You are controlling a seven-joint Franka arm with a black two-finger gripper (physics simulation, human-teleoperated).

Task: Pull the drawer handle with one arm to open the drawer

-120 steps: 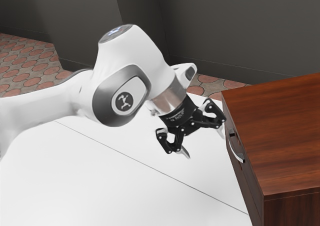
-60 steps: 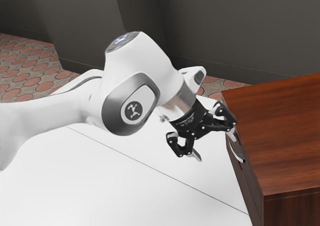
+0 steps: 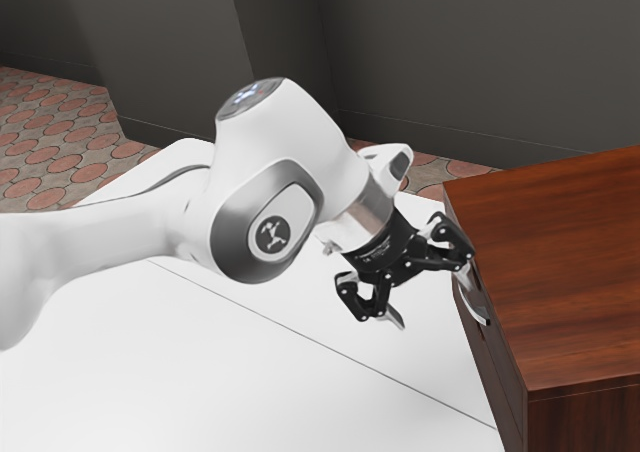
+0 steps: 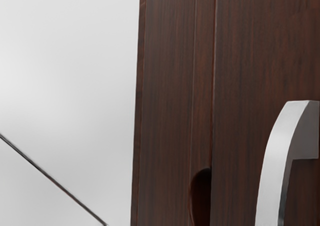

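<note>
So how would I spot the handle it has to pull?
Find the red-brown wooden cabinet at the exterior view's right. On its front face, just beyond the black gripper, sits the drawer handle: a curved silver bar, the one pale metal piece against the wood.

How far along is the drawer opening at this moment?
Done: the claw is at the front of the cabinet, open, right beside the handle. In hand: the grasp. One fingertip sits close to the handle's upper end, but the fingers do not bracket it. Left: grip the handle and pull. The drawer front looks flush with the cabinet, so nothing is open yet.
</note>
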